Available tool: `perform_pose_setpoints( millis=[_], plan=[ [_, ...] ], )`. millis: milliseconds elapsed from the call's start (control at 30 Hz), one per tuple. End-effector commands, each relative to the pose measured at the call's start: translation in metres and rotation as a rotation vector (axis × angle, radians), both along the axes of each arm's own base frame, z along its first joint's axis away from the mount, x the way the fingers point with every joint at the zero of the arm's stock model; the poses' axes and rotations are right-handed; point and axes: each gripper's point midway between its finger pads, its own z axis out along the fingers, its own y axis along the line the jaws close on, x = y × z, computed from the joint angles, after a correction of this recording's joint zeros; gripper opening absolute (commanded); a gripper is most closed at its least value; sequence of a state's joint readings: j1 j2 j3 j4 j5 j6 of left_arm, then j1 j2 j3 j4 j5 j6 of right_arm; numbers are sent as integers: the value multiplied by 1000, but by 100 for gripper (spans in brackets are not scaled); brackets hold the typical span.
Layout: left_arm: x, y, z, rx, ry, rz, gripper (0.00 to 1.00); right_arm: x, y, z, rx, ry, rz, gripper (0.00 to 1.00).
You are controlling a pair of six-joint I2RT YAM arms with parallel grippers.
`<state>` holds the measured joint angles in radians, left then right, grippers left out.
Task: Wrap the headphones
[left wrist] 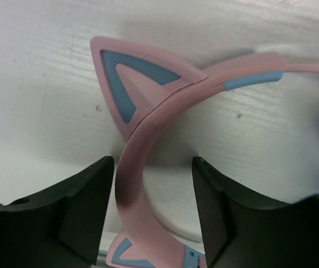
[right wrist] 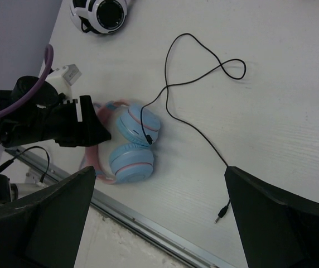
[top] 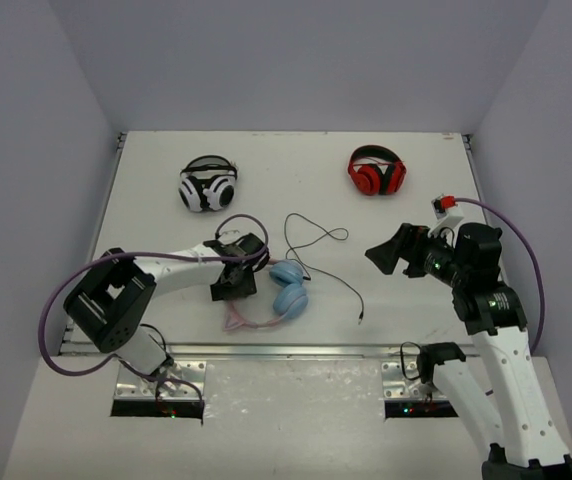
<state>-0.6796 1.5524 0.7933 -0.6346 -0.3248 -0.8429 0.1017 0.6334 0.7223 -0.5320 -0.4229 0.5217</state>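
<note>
The headphones point(top: 288, 297) lie near the table's front edge, light blue earcups point(right wrist: 131, 162) side by side and the pink headband point(left wrist: 148, 120) with a cat ear point(left wrist: 131, 78) pointing left. My left gripper point(top: 234, 282) straddles the headband. The left finger point(left wrist: 87, 195) is close against the band and the right finger point(left wrist: 226, 212) stands apart from it, so the left gripper point(left wrist: 153, 167) is open. The thin black cable point(top: 316, 240) loops loosely over the table behind the earcups, and its plug point(right wrist: 222, 212) lies free. My right gripper point(top: 391, 250) hovers wide open to the right of the cable, and in its own wrist view the right gripper point(right wrist: 159, 173) holds nothing.
White-and-black headphones point(top: 208, 185) sit at the back left and red-and-black headphones point(top: 377, 172) at the back right. A metal rail point(top: 286, 350) runs along the table's front edge, just below the pink headband. Walls close in the table on three sides.
</note>
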Motion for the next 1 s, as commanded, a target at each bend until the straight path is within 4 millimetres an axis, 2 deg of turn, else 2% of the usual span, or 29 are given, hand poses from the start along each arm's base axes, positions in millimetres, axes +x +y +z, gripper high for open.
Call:
perform_pose_setpoints(
  millis=[0,100,233,300,367,433,467,533,567,600,633,667,700,733,767,800,833,867,900,933,967],
  plan=[
    [2,8,-2,48,-14,13,55,3,0,14,-14,-68,11,99],
    [-3,13,1,41,-26,19,42,4,0,14,-15,-69,8,99],
    [-11,19,5,24,-41,35,37,5,2,16,-3,-68,19,99],
    [-12,20,6,14,-45,33,24,5,4,15,8,-61,26,99],
    [-10,21,10,16,-58,40,0,6,7,13,22,-59,33,99],
    [-3,20,29,-3,-113,44,0,10,11,16,42,-92,54,99],
    [3,24,40,7,-163,54,0,10,15,9,65,-79,67,99],
    [16,34,80,19,-288,79,0,9,29,15,124,-126,152,99],
    [20,36,95,20,-327,81,0,6,36,6,164,-104,183,99],
    [24,36,128,-12,-394,84,0,-5,48,9,212,-118,282,99],
    [25,37,145,-10,-431,47,0,-4,55,26,238,-241,356,99],
    [24,45,169,-24,-496,45,0,-11,62,11,283,-213,404,99],
    [25,47,185,-35,-536,39,0,-15,66,12,299,-243,446,99],
    [27,49,209,-36,-591,7,0,-16,71,15,284,-300,490,99],
    [25,55,221,-26,-613,-2,0,-14,74,12,260,-309,500,99],
    [24,59,246,-36,-666,-4,0,-13,84,6,227,-291,501,99],
    [24,64,257,-24,-686,-2,0,-8,91,18,146,-381,534,99],
    [21,68,264,-11,-688,-8,0,-3,99,12,101,-382,551,99],
    [20,69,274,-10,-701,-10,0,-11,116,9,63,-380,612,99],
    [19,75,293,-13,-734,9,0,3,119,21,-17,-465,592,99],
    [18,76,304,-26,-756,16,0,11,124,12,-56,-457,597,99]
  ],
)
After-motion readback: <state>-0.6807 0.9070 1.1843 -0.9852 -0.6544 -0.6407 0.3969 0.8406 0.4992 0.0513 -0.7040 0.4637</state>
